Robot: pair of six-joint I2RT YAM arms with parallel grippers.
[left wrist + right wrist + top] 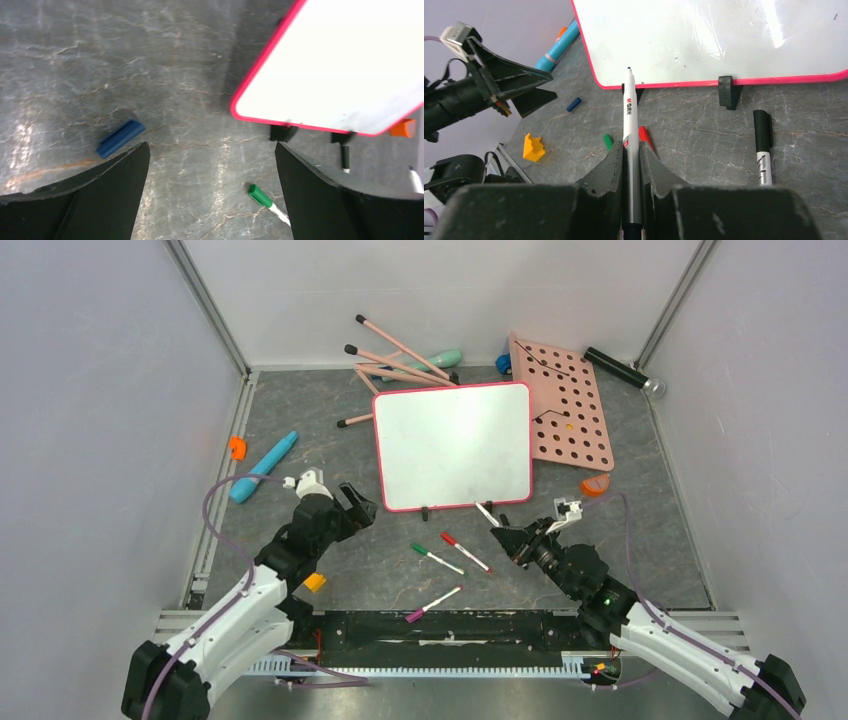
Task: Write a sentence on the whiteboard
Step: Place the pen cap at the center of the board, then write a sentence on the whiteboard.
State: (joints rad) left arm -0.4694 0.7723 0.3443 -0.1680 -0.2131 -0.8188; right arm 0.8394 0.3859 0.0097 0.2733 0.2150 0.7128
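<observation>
The whiteboard point(452, 445) lies flat mid-table with its pink-red rim and two black feet at its near edge. Its face is blank and no sentence shows on it. It also shows in the left wrist view point(340, 65) and the right wrist view point(704, 35). My right gripper point(507, 534) point(630, 150) is shut on an uncapped white marker point(629, 112). The marker tip is over the board's near edge. My left gripper point(360, 506) point(211, 150) is open and empty, just left of the board's near left corner.
Green point(436, 558), red point(466, 552) and magenta point(433, 604) markers lie near the front. A black marker point(764, 145) lies by the board's right foot. A blue cap point(120, 138) and an orange block point(314, 582) are nearby. A pink pegboard point(565, 410) and pink sticks point(400, 355) lie at the back.
</observation>
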